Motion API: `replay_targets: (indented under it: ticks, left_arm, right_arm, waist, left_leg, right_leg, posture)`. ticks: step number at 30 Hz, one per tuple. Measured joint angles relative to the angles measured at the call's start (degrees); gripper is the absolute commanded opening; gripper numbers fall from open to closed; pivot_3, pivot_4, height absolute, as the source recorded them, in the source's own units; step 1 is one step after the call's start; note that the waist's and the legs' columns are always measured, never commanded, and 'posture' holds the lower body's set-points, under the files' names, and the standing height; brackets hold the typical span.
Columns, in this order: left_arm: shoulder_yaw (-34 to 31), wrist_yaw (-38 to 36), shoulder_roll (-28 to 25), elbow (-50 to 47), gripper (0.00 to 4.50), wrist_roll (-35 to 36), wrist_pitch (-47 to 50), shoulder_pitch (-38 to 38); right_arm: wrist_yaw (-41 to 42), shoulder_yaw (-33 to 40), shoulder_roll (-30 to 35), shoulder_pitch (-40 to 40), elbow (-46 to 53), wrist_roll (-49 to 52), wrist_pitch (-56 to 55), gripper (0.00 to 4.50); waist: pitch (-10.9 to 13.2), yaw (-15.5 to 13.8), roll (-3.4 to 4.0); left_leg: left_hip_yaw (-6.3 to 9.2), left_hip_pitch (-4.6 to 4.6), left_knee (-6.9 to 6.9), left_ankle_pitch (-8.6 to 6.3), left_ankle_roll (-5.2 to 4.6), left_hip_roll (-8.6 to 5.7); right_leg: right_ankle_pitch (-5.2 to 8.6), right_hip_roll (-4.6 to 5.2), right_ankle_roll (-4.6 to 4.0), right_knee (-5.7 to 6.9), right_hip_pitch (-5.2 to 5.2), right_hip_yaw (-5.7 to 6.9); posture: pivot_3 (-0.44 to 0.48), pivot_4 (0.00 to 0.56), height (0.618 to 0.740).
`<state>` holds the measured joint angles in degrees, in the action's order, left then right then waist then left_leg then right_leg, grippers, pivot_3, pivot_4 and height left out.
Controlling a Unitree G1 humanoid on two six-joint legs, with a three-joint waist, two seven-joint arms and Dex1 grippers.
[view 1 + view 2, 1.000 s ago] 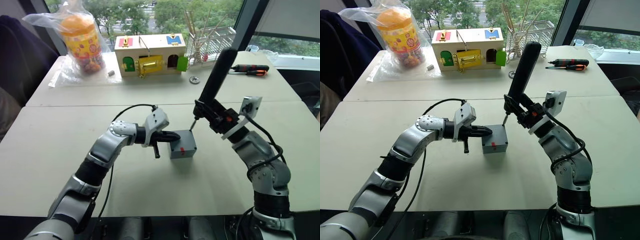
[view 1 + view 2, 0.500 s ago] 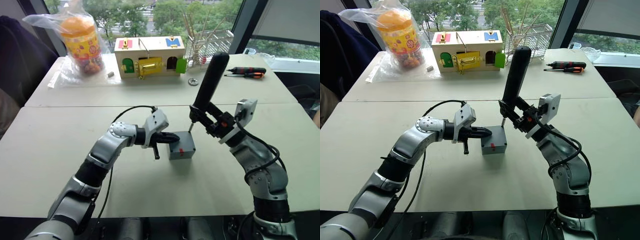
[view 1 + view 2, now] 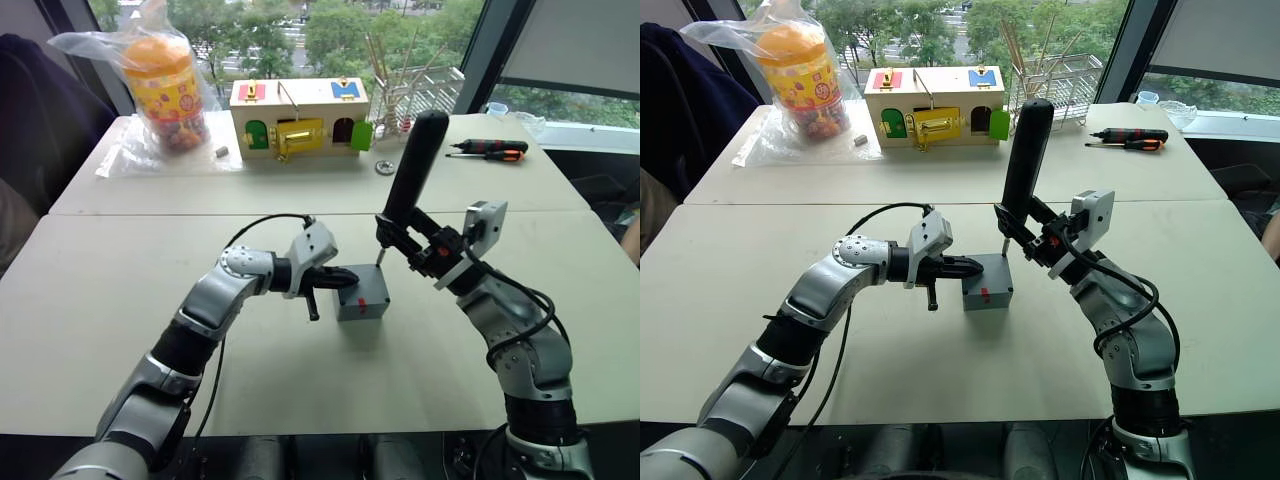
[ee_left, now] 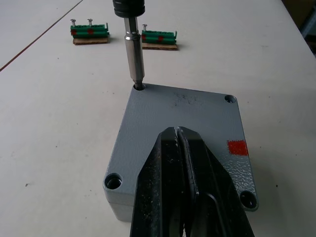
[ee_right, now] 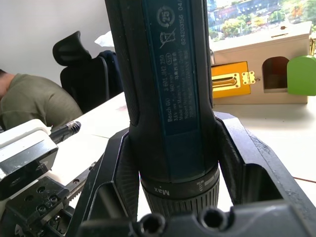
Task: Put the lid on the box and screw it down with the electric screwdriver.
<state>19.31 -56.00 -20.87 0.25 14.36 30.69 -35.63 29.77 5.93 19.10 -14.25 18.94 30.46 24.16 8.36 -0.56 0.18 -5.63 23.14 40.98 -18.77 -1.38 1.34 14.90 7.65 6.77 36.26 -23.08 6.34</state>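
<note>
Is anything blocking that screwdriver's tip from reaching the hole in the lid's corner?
Nothing visible does. The bit of the screwdriver already sits in the corner hole of the lid, which lies on the box. The left end effector rests shut on the lid's middle, away from that corner.

You see a lid [image 4: 182, 133] of grey plastic with a fine, matt, speckled grain and a flat red mark. The electric screwdriver [image 5: 168, 94] has a dark, smooth, slightly satin plastic body with a printed label, and its bit [image 4: 134, 59] is bright polished metal. The left pincer [image 4: 183, 192] looks like rough matt black plastic. The bench [image 4: 59, 123] is pale, smooth and matt.
</note>
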Motion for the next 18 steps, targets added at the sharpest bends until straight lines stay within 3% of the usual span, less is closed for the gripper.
replay_targets:
  ticks: [10,18]
  left_arm:
    - [0.00,0.04,0.23,-0.02,0.00,-0.02,-0.05,0.52]
    - [0.06,0.06,0.24,-0.02,0.00,-0.12,-0.02,1.08]
  right_arm:
    - [0.51,-1.03,1.10,-0.01,-0.22,-1.08,-0.41,1.78]
    - [0.68,-1.38,0.74,0.02,-0.60,-2.09,-0.51,1.78]
  waist:
    - [-0.33,0.02,-0.04]
    - [-0.41,0.03,-0.09]
  left_leg:
    - [0.00,-0.04,-0.02,-0.02,-0.04,0.01]
    - [0.01,-0.67,-0.16,-0.14,-0.16,0.04]
  right_leg:
    - [0.00,0.00,0.00,-0.03,0.05,0.00]
    - [0.05,0.03,-0.08,-0.17,0.66,0.01]
  posture:
    - [0.000,0.150,0.708]
    - [0.000,0.150,0.708]
